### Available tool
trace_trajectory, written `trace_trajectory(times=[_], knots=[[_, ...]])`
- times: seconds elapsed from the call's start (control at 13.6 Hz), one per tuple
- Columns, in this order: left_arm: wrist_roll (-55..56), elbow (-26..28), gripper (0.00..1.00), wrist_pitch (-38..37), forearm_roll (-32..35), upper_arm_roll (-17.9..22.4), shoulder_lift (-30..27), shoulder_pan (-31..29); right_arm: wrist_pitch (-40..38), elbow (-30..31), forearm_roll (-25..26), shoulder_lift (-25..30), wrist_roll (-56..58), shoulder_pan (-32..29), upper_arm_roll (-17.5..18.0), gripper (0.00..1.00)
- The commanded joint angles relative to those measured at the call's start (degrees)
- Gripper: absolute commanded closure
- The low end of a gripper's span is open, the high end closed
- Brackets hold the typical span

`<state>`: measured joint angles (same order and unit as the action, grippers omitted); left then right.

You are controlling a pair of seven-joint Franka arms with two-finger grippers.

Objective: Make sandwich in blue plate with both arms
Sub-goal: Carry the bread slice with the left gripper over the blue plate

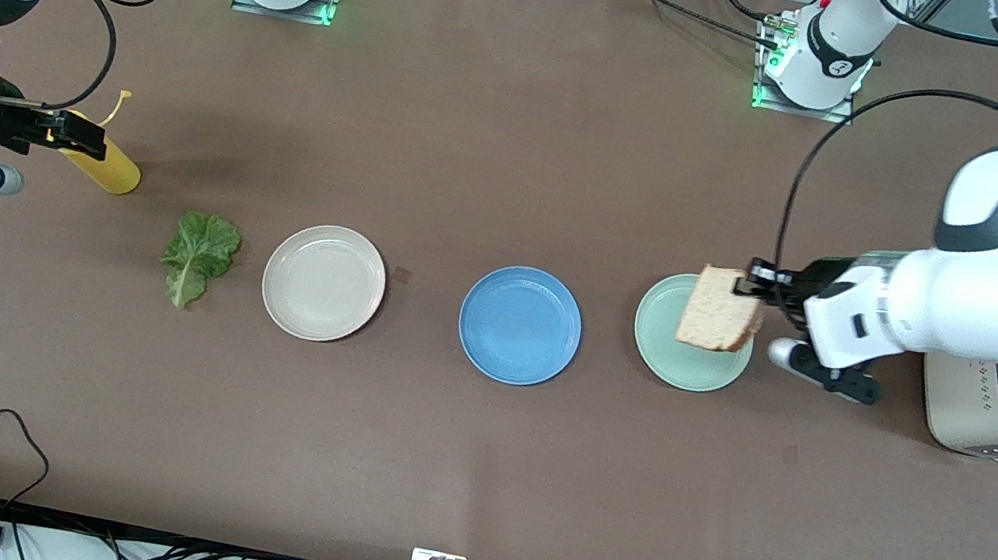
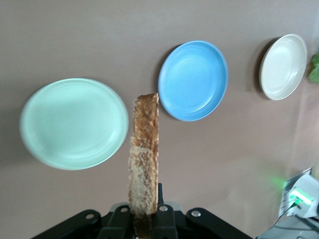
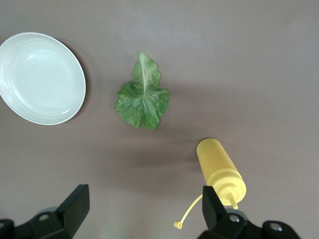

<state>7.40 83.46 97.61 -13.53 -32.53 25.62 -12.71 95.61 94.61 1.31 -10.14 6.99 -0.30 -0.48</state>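
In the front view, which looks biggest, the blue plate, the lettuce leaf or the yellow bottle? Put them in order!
1. The blue plate looks biggest.
2. The lettuce leaf.
3. The yellow bottle, though the right gripper hides part of it, so these last two are close.

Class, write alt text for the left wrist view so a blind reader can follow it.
The left gripper is shut on a slice of bread held on edge over the brown table. On the table lie three bare plates in a row: mint-green plate, blue plate, cream plate.
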Motion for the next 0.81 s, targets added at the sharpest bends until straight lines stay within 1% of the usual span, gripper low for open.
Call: trace_trajectory(times=[0.0, 0.15, 0.29, 0.44, 0.59, 0.74], knots=[[6.0, 4.5, 0.99, 8.4, -1.8, 0.0, -0.3, 5.4, 0.5, 0.3, 0.3, 1.4, -1.0, 0.7, 0.6, 0.00], [9.6, 4.2, 0.99, 12.6, -1.9, 0.0, 2.0, 10.3, 0.2, 0.3, 0.1, 0.5, -0.8, 0.7, 0.6, 0.00], [11.3, 4.1, 0.99, 21.0, -1.9, -0.1, 4.7, 13.8, -0.7, 0.2, 0.0, -0.2, -1.1, 0.2, 0.5, 0.00], [15.1, 4.2, 0.99, 29.0, -1.9, 0.0, 8.1, 16.0, -0.6, -0.3, -0.1, -1.8, -1.2, 0.1, 0.5, 0.00], [18.7, 4.4, 0.99, 33.3, -1.7, 0.1, 10.8, 18.3, 0.6, -0.1, -0.3, -2.9, -1.7, 0.2, 0.5, 0.00], [19.1, 5.5, 0.99, 38.7, -1.7, 0.1, 13.9, 19.2, 5.1, 1.4, -0.2, -4.0, -3.4, 0.7, 0.5, 0.00]])
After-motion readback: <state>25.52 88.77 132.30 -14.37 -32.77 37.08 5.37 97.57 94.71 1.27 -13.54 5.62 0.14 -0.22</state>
